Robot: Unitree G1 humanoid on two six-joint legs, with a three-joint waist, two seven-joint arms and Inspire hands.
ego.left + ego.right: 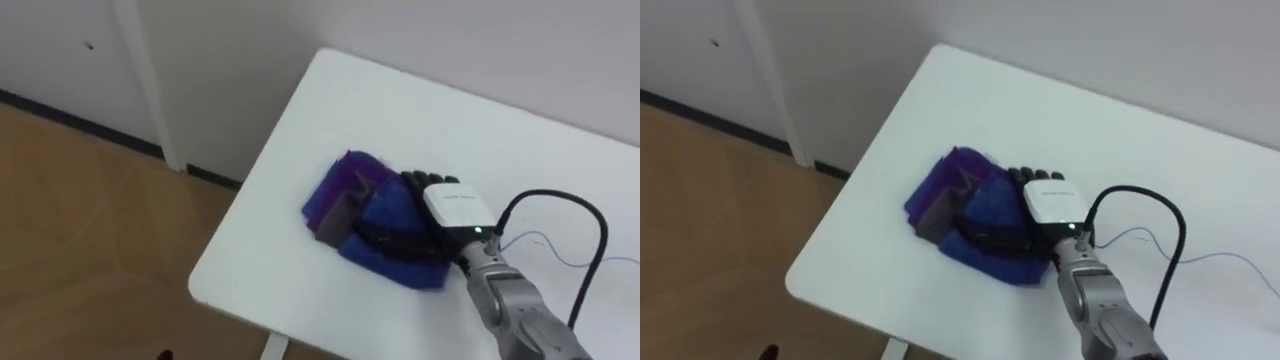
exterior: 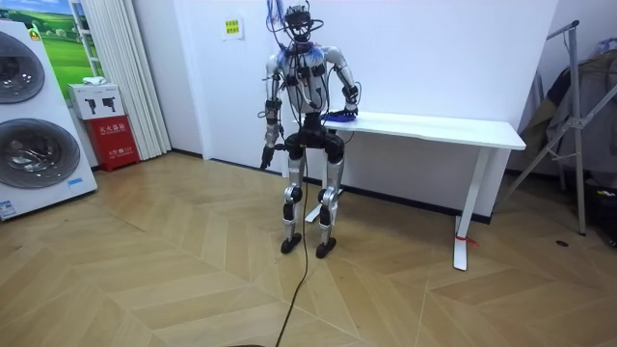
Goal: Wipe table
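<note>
A crumpled blue and purple cloth [image 1: 350, 195] with a dark grey patch lies near the left end of the white table [image 1: 400, 110]. My right hand [image 1: 452, 206] rests flat on the cloth's right part, fingers reaching past its right edge and thumb stretched along its near edge. In the room view I stand at the end of the table [image 2: 434, 123] on the view's left, facing the wall, right arm out to the cloth [image 2: 337, 118]. My left hand [image 2: 265, 154] hangs at my side, too small to read.
A thin blue wire [image 1: 545, 243] lies on the table right of my hand. The table's corner and front edge are close to the cloth, with wood floor [image 1: 90, 230] below. A washing machine [image 2: 29, 125] and a red box [image 2: 114, 140] stand at the room view's left.
</note>
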